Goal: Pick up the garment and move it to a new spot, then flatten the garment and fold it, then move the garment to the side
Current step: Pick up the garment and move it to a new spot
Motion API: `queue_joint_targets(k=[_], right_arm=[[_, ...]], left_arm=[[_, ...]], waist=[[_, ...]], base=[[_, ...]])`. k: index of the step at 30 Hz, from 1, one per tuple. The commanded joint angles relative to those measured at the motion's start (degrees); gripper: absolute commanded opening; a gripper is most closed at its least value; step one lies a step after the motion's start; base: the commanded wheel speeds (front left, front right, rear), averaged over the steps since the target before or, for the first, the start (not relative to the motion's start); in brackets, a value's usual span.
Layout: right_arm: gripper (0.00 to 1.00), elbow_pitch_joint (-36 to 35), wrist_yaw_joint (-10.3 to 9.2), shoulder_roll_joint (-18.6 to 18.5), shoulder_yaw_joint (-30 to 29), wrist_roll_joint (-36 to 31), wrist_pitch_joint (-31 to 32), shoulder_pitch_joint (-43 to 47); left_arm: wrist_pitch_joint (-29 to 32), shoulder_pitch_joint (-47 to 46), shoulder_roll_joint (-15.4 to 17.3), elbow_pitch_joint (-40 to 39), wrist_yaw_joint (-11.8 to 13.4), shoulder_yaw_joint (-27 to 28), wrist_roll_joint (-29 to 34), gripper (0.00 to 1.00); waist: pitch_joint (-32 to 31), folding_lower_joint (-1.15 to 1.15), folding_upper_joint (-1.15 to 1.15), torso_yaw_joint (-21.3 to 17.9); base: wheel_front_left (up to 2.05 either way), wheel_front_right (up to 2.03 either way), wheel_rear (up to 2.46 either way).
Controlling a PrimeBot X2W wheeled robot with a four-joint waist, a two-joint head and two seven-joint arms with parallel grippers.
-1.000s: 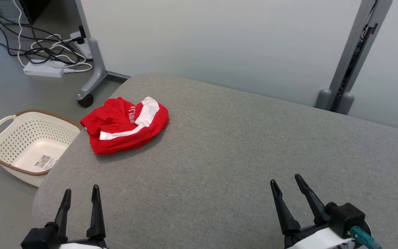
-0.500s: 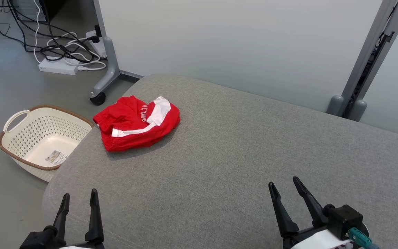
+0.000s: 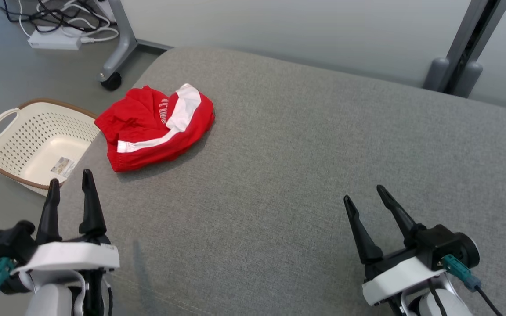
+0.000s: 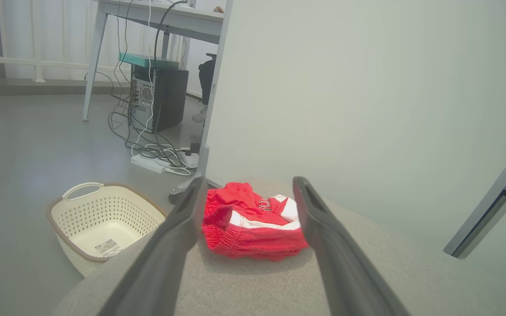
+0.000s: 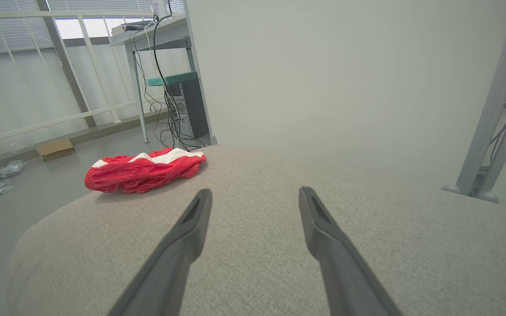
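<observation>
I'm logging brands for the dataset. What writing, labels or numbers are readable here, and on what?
White lettering on the red garment: too small and creased to read.
A paper label inside the basket: too blurred to read.
No other text is legible.

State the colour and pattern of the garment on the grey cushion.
Red with white stripes, garment; clearest in the head view.
</observation>
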Motion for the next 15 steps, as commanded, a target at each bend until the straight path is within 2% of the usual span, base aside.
queue_joint_targets(k=[1,9,15], right_arm=[[1.0,0.0,-0.01,-0.68,-0.13,-0.45,-0.09,-0.94],[1.0,0.34,0.0,-2.06,-0.11,-2.59,-0.09,-5.63],[1.0,0.66,0.0,-2.57,-0.53,-3.54,-0.08,-7.55]], left_arm=[[-0.19,-1.8,0.17,0.64,-0.36,0.43,-0.35,1.0],[-0.19,-14.72,0.29,11.22,-3.1,2.26,0.99,1.0],[-0.18,-24.9,2.13,21.69,-4.19,2.52,0.52,1.0]], waist=[[3.47,0.0,0.0,-0.96],[10.17,0.0,0.0,-2.92],[14.09,0.0,0.0,-3.97]], base=[[0.0,0.0,0.0],[0.0,0.0,0.0],[0.0,0.0,0.0]])
